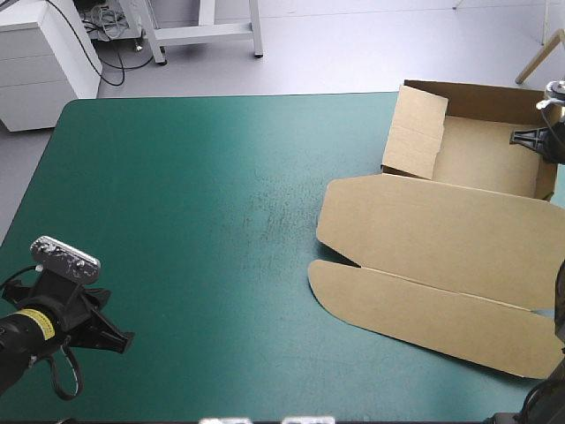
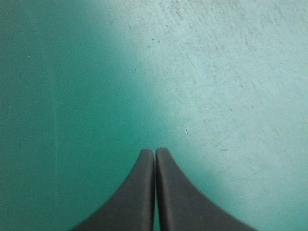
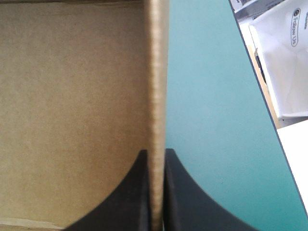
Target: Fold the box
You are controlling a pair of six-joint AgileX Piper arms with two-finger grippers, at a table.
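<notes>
The table (image 1: pixel 177 230) carries a teal-green cover (image 2: pixel 216 72) that lies bare across its left half and middle, marked with faint scuffs and fine scratches near the centre. The box (image 1: pixel 441 247) lies on the right part: its tray, walls raised, sits by the far right corner. Its lid is spread flat on the cover toward the near edge, reaching the table's right edge.
</notes>
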